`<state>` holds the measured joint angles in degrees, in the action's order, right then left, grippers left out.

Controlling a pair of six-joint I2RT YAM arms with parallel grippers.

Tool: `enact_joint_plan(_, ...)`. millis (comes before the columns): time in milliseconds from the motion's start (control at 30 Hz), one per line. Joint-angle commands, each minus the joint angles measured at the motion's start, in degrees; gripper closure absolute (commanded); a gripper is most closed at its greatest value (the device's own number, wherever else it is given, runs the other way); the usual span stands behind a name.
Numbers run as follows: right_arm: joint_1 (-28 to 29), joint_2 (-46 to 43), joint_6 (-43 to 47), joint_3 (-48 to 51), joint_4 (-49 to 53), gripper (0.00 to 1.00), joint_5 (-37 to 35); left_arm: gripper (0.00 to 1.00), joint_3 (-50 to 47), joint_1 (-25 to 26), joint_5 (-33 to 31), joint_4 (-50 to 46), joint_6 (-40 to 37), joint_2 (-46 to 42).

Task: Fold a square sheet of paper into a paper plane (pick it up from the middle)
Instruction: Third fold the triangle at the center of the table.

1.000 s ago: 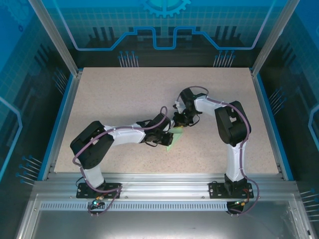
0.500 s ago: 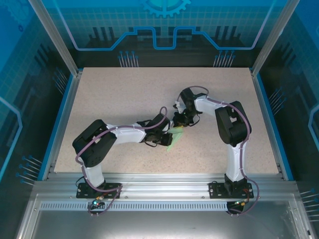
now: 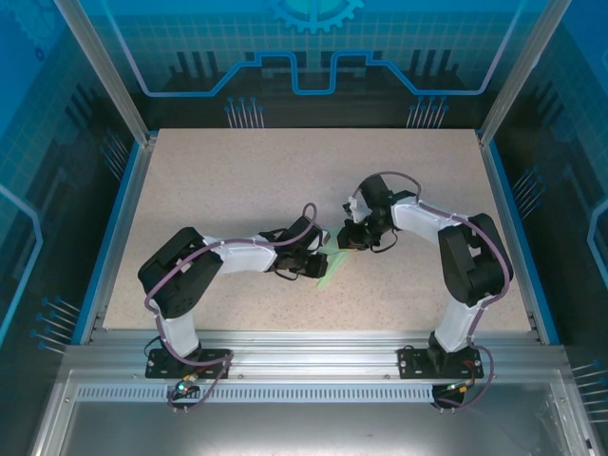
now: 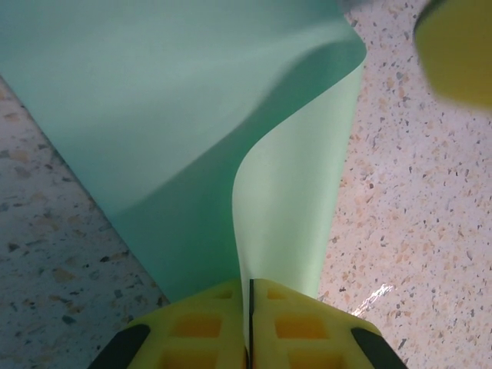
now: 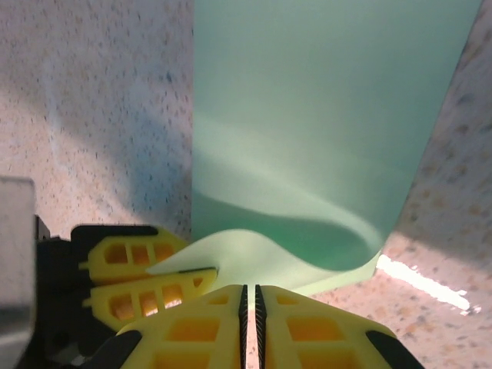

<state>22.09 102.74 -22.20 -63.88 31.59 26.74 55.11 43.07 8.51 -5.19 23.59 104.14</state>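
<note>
The square sheet of paper [image 3: 332,260], pale mint green, lies partly folded on the table between my two grippers. My left gripper [image 4: 250,286] is shut on one edge, and the sheet [image 4: 192,115] curls up from the table into its yellow fingertips. My right gripper [image 5: 248,288] faces it from the other side. Its jaws stand a hair apart, with the curled pale flap of the sheet [image 5: 307,115] lying beyond their tips. The left gripper's fingers [image 5: 146,280] pinch the same flap just to the side. In the top view the left gripper [image 3: 317,256] and right gripper [image 3: 350,241] almost touch.
The speckled beige table [image 3: 237,180] stretches open on all sides of the sheet. Blue rails [image 3: 119,228] border it left and right, and an aluminium frame [image 3: 304,347] runs along the near edge by the arm bases.
The right arm's elbow has swung out to the right and its gripper has shifted slightly right, its jaws narrowing clear of the flap. The left arm and the sheet have barely moved.
</note>
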Motion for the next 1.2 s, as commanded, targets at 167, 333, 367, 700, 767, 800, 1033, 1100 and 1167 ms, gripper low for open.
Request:
enact_joint_plan(167,2.9,1.83,-3.77,1.68,-4.78,0.87,5.31,0.9,-0.47,-0.52,2.02,0.37,-0.57,0.83)
enact_joint_plan(333,2.96,3.64,-4.26,2.93,-5.46,0.87,4.35,0.9,-0.44,-0.48,1.82,0.04,-0.65,0.63)
enact_joint_plan(367,2.96,3.85,-4.29,3.36,-5.85,0.87,4.28,0.9,-0.36,-0.53,1.77,0.0,-0.69,0.63)
enact_joint_plan(700,2.26,7.15,-3.69,3.97,-6.81,0.87,1.77,0.86,-0.44,-0.51,1.61,-0.38,-0.66,0.2)
enact_joint_plan(767,2.34,7.35,-3.51,4.24,-6.54,0.87,1.24,0.82,-0.27,-0.53,1.55,-0.7,-0.39,-0.34)
enact_joint_plan(800,2.34,7.44,-3.41,4.46,-6.58,0.87,0.97,0.79,-0.1,-0.46,1.45,-1.08,-0.31,-0.87)
enact_joint_plan(1033,2.35,7.02,-3.19,4.92,-6.37,0.87,0.5,0.61,-0.29,-0.53,-1.33,-3.01,0.22,-5.2)
enact_joint_plan(1100,2.32,6.88,-3.02,4.94,-6.09,0.87,0.19,0.6,-0.18,-0.57,-2.37,-3.78,0.4,-5.42)
enact_joint_plan(1167,2.35,6.78,-2.89,4.91,-6.02,0.87,0.02,0.61,-0.05,-0.62,-2.9,-3.94,0.81,-4.98)
